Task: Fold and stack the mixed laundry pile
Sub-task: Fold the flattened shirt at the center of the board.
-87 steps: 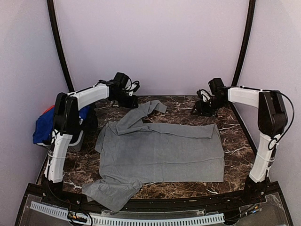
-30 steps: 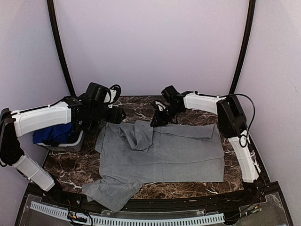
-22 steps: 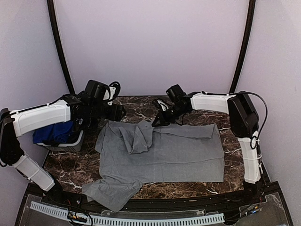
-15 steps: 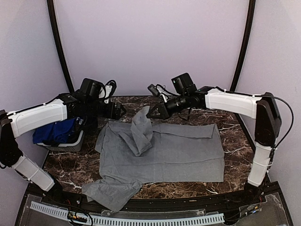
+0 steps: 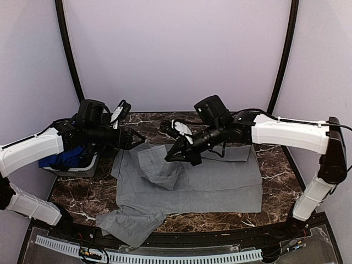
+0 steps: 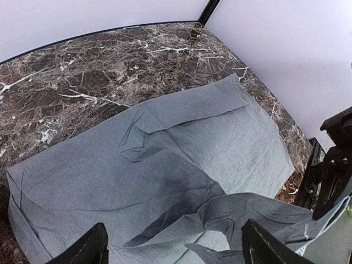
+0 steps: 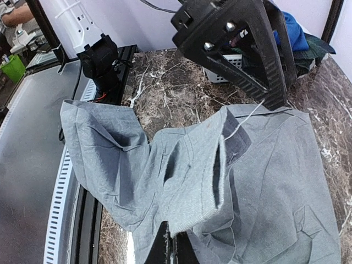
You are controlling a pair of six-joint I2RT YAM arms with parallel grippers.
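A grey shirt [image 5: 220, 181] lies spread on the marble table, part of the mixed laundry pile. My right gripper [image 5: 171, 157] hangs over the shirt's left half, shut on the cuff of its far sleeve [image 5: 159, 168], which droops in a loose fold. In the right wrist view the shut jaws [image 7: 176, 247] pinch the cuff's edge, with the shirt [image 7: 275, 181] below. My left gripper [image 5: 135, 138] hovers open over the shirt's far left corner. The left wrist view shows its fingertips [image 6: 91, 250] wide apart above the grey cloth [image 6: 192, 137], holding nothing.
A small basket [image 5: 82, 165] at the table's left edge holds royal-blue cloth [image 5: 60, 157], also seen as blue cloth [image 7: 289, 30] in the right wrist view. The shirt's near sleeve [image 5: 129, 225] hangs over the table's front edge. Black frame posts stand at the back corners.
My right gripper lifted the far sleeve and carried it nearer, over the shirt's body. The left arm drew back a little to the left, its jaws open.
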